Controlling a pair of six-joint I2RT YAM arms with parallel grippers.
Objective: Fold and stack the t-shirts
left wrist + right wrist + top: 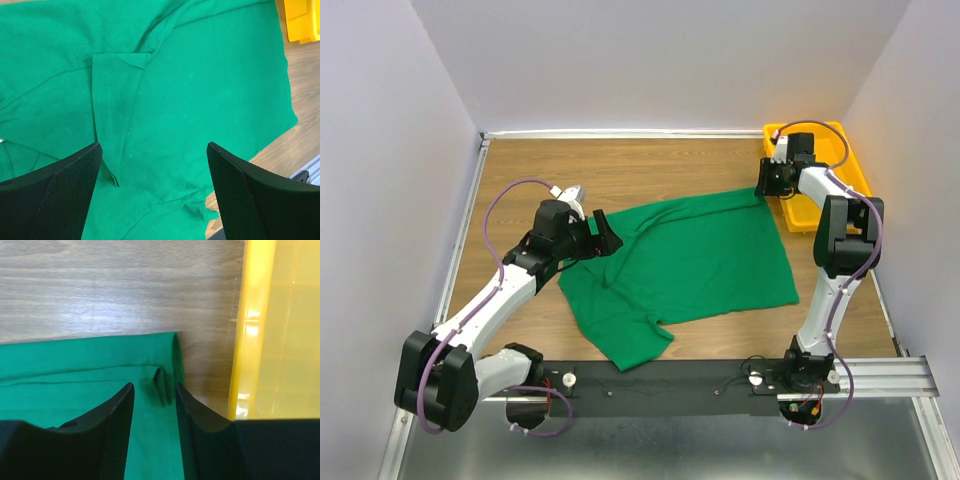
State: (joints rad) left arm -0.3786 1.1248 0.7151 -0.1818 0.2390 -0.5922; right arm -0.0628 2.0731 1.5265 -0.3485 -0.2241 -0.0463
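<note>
The emerald-green t-shirt [690,260] lies spread across the middle of the wooden desk [620,165]. It is mostly flat, with a sleeve creased inward on its left side and a rumpled lobe hanging toward the near edge. Its far right corner sits just beside the yellow plastic tray [842,140], touching nothing but the wood. The right jaws stand narrow at that corner, straddling a small raised ridge of hem [161,385]; from here I cannot tell whether they actually pinch it. The left jaws gape wide over the shirt's left side, holding nothing, with the turned-in sleeve [117,100] below them. This looks to me like the start of a fold, with each arm taking an edge. To do it well, I'd say the right jaws should close on the full thickness of hem rather than one loose layer. The left jaws should come down on the matching far-left edge, so both corners lift together and the cloth folds over square without dragging.
</note>
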